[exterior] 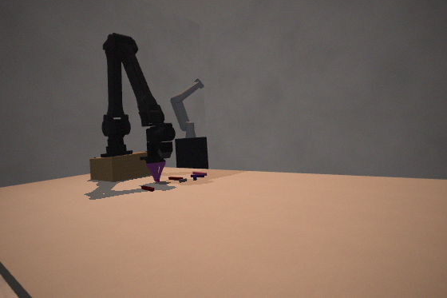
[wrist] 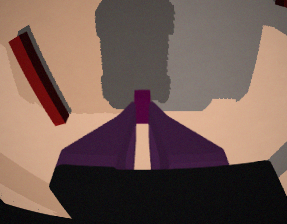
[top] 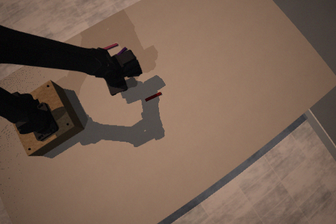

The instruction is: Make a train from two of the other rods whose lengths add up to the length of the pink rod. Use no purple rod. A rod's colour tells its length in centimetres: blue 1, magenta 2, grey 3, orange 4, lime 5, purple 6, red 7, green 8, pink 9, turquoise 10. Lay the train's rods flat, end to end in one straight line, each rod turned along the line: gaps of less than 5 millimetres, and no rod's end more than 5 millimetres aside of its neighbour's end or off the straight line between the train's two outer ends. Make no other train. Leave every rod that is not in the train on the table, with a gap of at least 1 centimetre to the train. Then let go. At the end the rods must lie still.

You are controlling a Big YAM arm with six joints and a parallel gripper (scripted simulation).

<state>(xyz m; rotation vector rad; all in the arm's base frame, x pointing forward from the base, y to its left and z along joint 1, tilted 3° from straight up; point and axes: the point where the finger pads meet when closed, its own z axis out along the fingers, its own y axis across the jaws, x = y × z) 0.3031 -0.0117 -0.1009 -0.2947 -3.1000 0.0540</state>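
Grey wall [exterior: 319,62] behind | arm [top: 54,53] [exterior: 140,78] bent sharply, gripper [top: 120,77] [exterior: 157,180] [wrist: 142,109] pointing down | fingers narrow, pinching magenta rod [wrist: 142,106]

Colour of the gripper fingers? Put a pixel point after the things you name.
Purple fingers [exterior: 151,167], clearest in the wrist view.

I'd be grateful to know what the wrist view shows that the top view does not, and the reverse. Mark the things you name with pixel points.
Only wrist: a magenta rod [wrist: 142,106] between the gripper's [exterior: 157,180] [wrist: 142,106] purple fingertips.

Only top: the wooden base block [top: 64,101] [exterior: 101,169] and a pink rod [top: 111,46] [exterior: 199,173].

Both: the tabletop [top: 225,77] [exterior: 279,234] [wrist: 204,132], with the arm's shadow and at least one red rod.
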